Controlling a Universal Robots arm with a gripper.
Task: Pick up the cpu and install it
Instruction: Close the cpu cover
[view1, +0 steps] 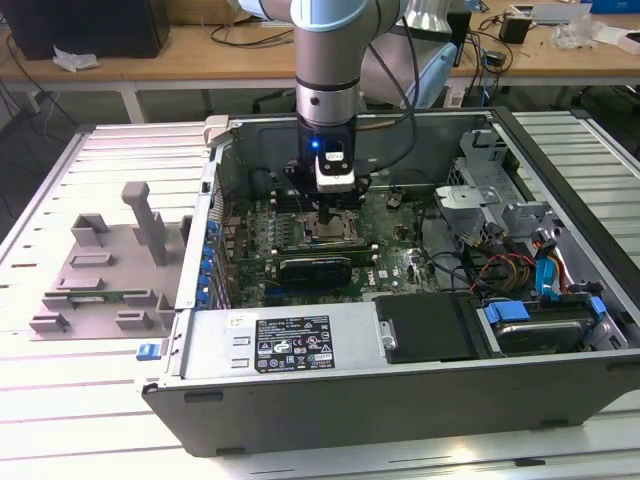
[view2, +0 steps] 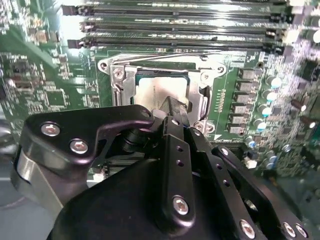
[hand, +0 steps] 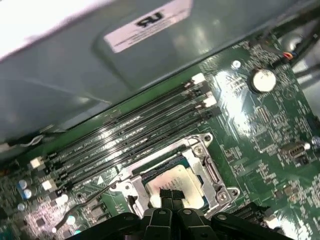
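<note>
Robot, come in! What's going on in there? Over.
Copy: gripper shut, tips down on the cpu. It sits inside the socket frame. Nothing else on it. Over.

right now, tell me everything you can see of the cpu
The cpu is a flat square chip with a silver-grey metal top and a thin greenish rim. It lies level inside the metal socket frame on the green motherboard, next to the memory slots. The end effector stands right over it, shut, with its tips at the chip's top; whether they touch cannot be told.
</note>
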